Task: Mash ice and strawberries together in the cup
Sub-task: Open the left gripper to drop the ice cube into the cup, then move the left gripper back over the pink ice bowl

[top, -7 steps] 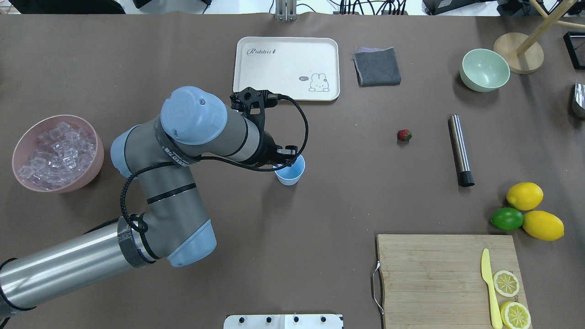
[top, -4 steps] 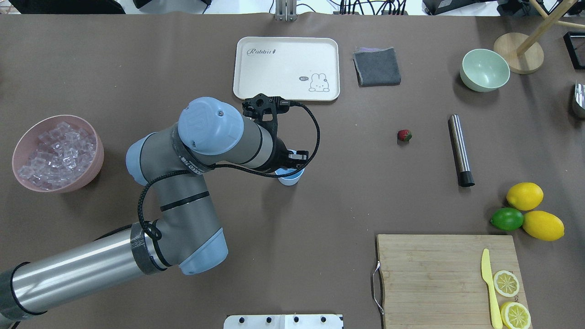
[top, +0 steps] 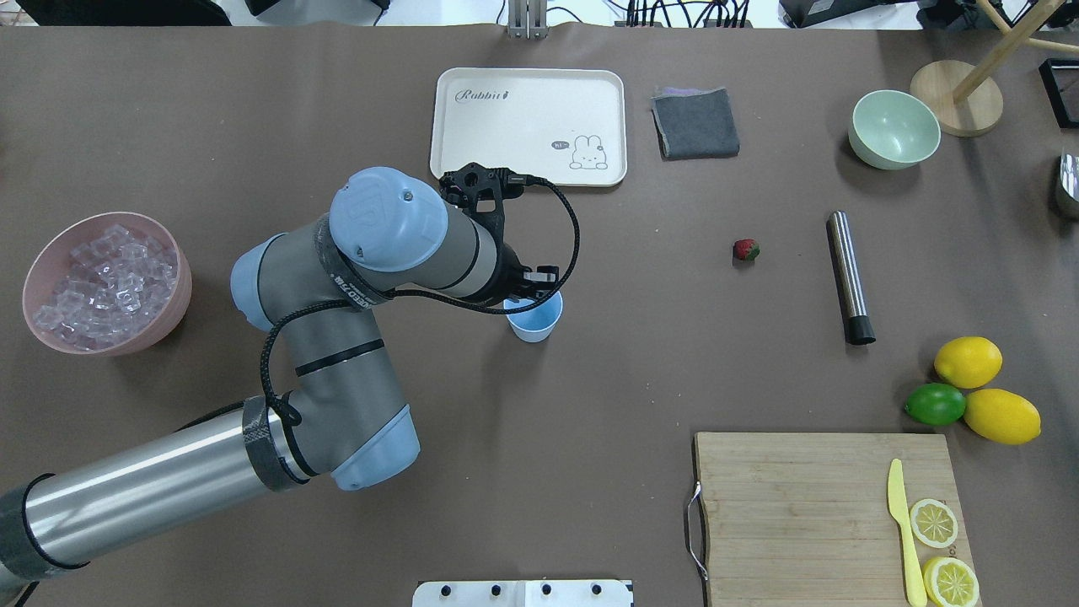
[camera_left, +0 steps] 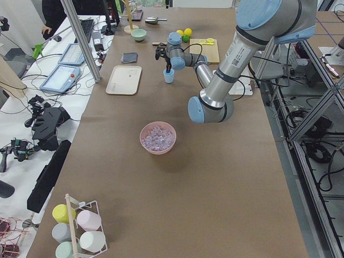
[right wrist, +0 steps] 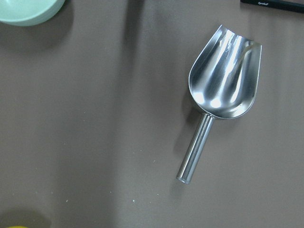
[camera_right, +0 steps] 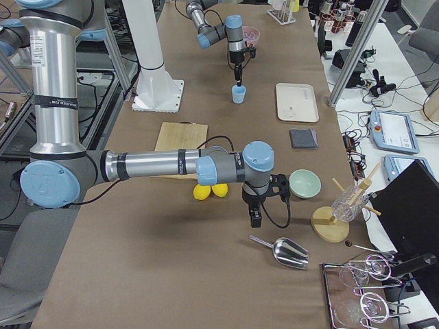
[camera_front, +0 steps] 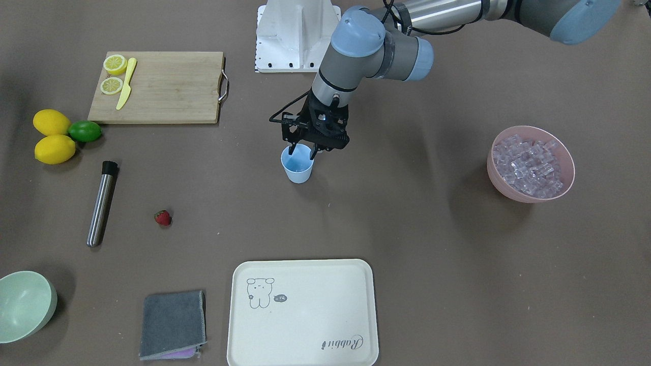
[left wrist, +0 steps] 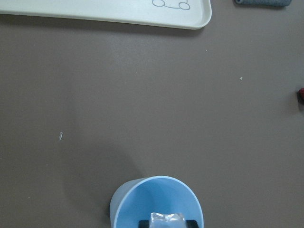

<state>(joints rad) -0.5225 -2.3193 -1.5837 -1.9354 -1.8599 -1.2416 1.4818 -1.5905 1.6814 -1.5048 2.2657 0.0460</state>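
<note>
Our left gripper (camera_front: pixel 303 150) hangs at the mouth of the cup (camera_front: pixel 297 170), its fingers (left wrist: pixel 142 222) opening around one ice cube (left wrist: pixel 167 219), which we judge is held low so that it drops in rather than bounces out. More ice (camera_front: pixel 530 162) sits in the pink bowl (camera_front: pixel 529 198) well apart, and the strawberry (camera_front: pixel 163 217) lies on the table (camera_front: pixel 407 229) near the steel muddler (camera_front: pixel 100 203), not yet in the cup. Whether our right gripper (camera_right: pixel 256 218), over by the scoop (right wrist: pixel 223 80), is apart or together we cannot tell.
</note>
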